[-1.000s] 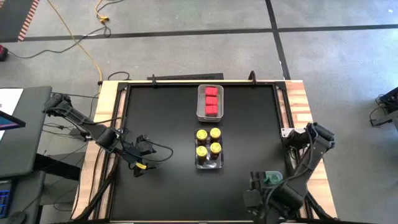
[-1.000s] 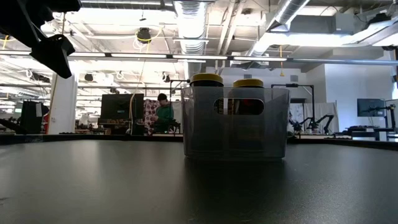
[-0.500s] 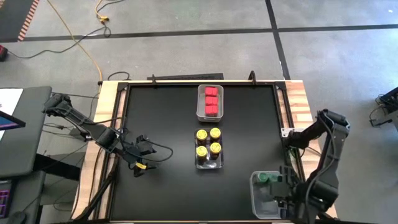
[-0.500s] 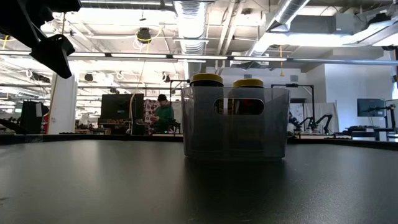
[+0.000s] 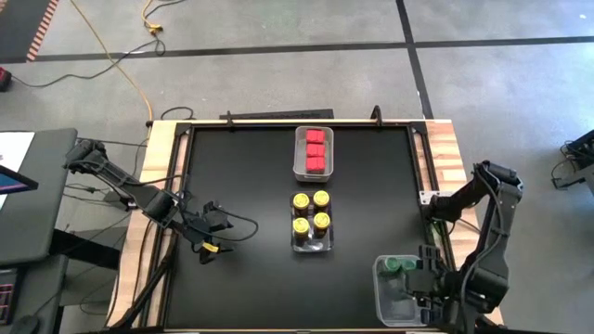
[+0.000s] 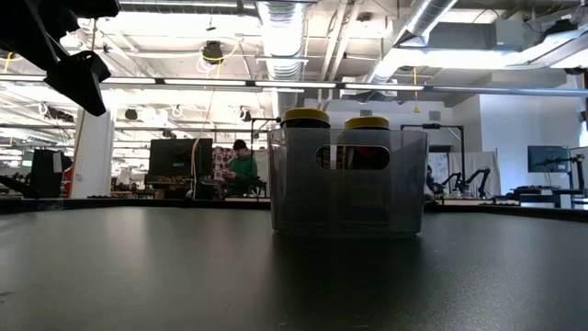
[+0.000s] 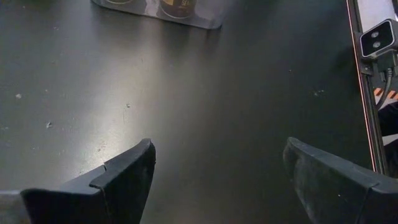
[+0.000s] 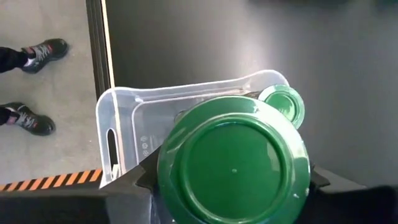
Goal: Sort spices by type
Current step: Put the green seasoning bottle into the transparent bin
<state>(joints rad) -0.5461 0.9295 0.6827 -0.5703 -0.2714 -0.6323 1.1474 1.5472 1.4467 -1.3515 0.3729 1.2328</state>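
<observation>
Red square-topped spices (image 5: 316, 153) fill a clear bin at the table's far middle. Round yellow-lidded jars (image 5: 311, 215) stand in a second clear bin (image 6: 347, 184) at the centre. A third clear bin (image 5: 385, 301) sits at the near right corner, with one green-lidded jar (image 5: 393, 266) standing in its far left corner (image 8: 283, 102). My right gripper (image 5: 422, 278) is above that bin, shut on another green-lidded jar (image 8: 233, 158). My left gripper (image 5: 208, 239) hangs open over bare table at the left (image 7: 219, 149). My right gripper pinches the green-lidded jar between its two fingers (image 8: 134, 186), one on each side of the jar. The wide green lid (image 8: 261, 205) hides the place of contact. The fingers come steeply from above. The jar hangs upright over the bin's far end, higher than the jar inside.
The table's near edge and the floor, with a person's shoes (image 8: 31, 53), lie just beyond the near right bin. Black table surface stretches between the three bins and around my left gripper. A person sits far off in the room behind (image 6: 243, 170).
My right arm has swung toward the table's right edge and its wrist has rolled, uncovering the near right bin beneath it. The green-lidded jar has stayed in its fingers over the bin's far end. For the last half second the arm has moved slowly.
</observation>
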